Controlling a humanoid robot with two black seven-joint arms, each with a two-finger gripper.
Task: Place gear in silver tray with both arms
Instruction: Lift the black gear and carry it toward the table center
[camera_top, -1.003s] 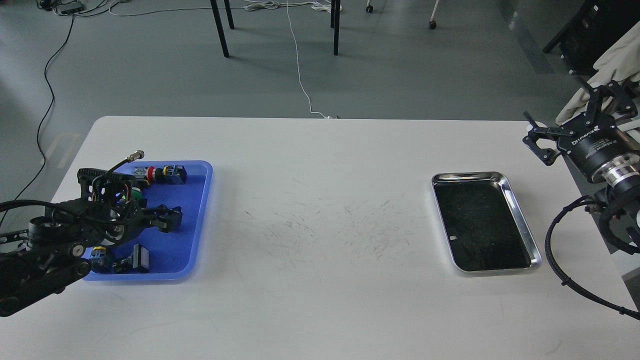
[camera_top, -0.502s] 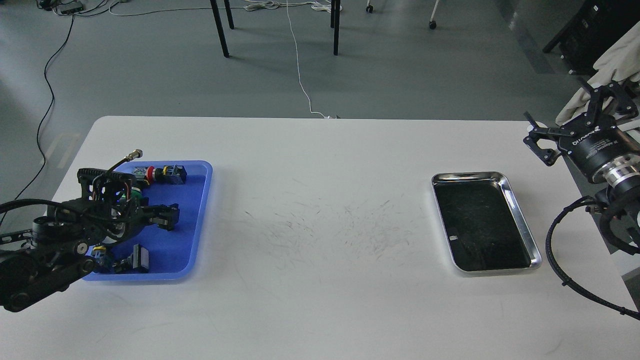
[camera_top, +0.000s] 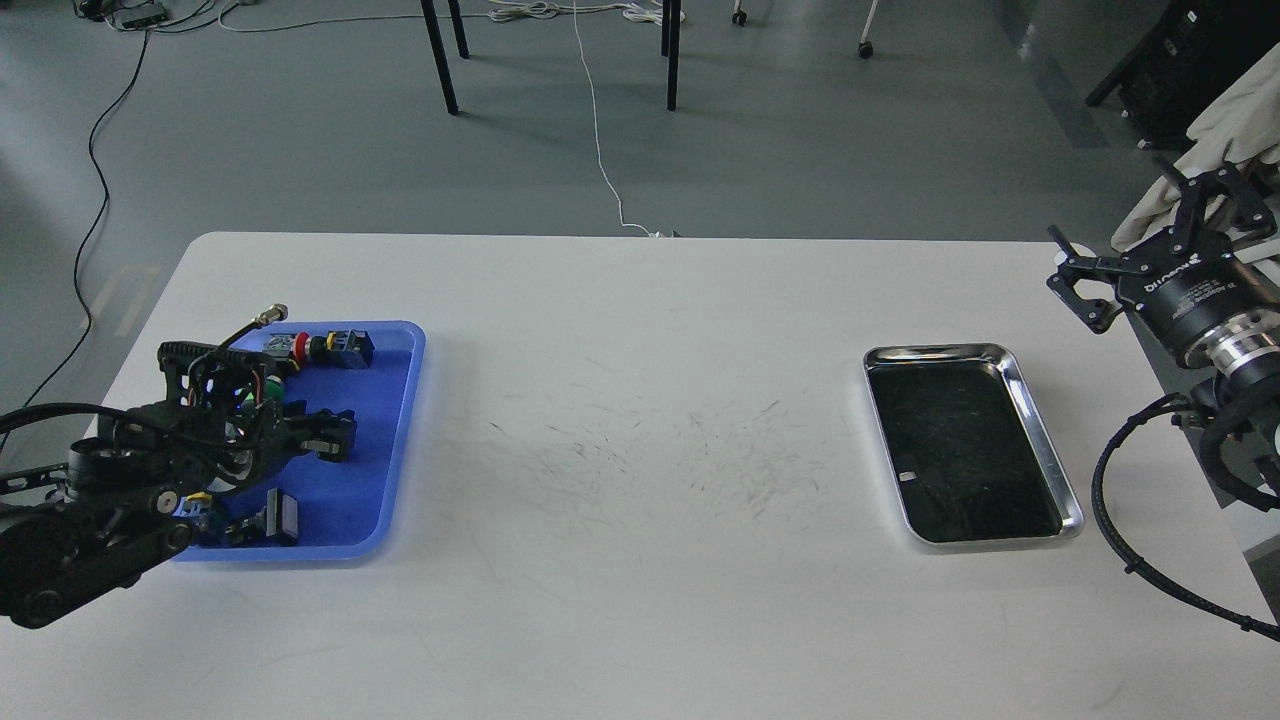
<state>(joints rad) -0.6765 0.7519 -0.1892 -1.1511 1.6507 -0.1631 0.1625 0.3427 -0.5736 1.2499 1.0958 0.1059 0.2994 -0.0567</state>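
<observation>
The silver tray (camera_top: 1043, 440) lies empty at the right of the white table (camera_top: 640, 420). A blue plastic tray (camera_top: 375, 470) at the left holds several small parts; I cannot tell which of them is the gear. My left gripper (camera_top: 262, 398) hangs low over the blue tray, its two fingers spread apart, with a bit of green showing beside its body. My right gripper (camera_top: 1125, 225) is open and empty, raised beyond the silver tray's far right corner, at the table's right edge.
In the blue tray are a red-and-black switch part (camera_top: 325, 347) at the back and a black clip-like part (camera_top: 275, 520) at the front. A black cable loop (camera_top: 1110, 520) hangs from my right arm near the silver tray. Chair legs and cables are on the floor behind.
My left gripper has barely moved over the blue tray. The right arm has not moved.
</observation>
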